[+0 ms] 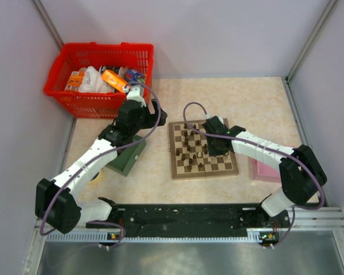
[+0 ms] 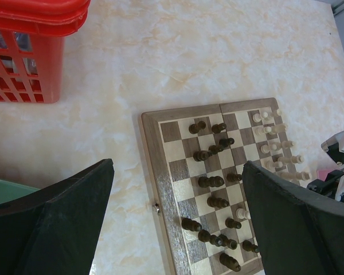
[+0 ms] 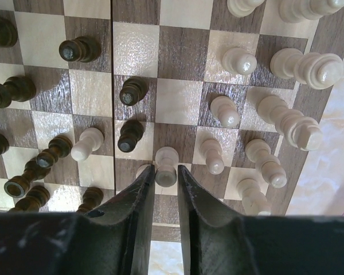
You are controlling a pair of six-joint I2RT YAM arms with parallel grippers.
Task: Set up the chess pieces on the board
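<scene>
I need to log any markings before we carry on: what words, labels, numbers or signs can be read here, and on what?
No text can be read in any view.
Print on the packets in the red basket: too small and blurred to read.
On the board and the chess pieces: no letters, numbers or signs visible.

Cream pawn (image 3: 165,166) partly hidden behind fingers (image 3: 135,212), pink box (image 1: 265,173) perhaps half-covered

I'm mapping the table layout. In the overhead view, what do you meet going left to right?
From the left: red basket → chessboard → pink box.
</scene>
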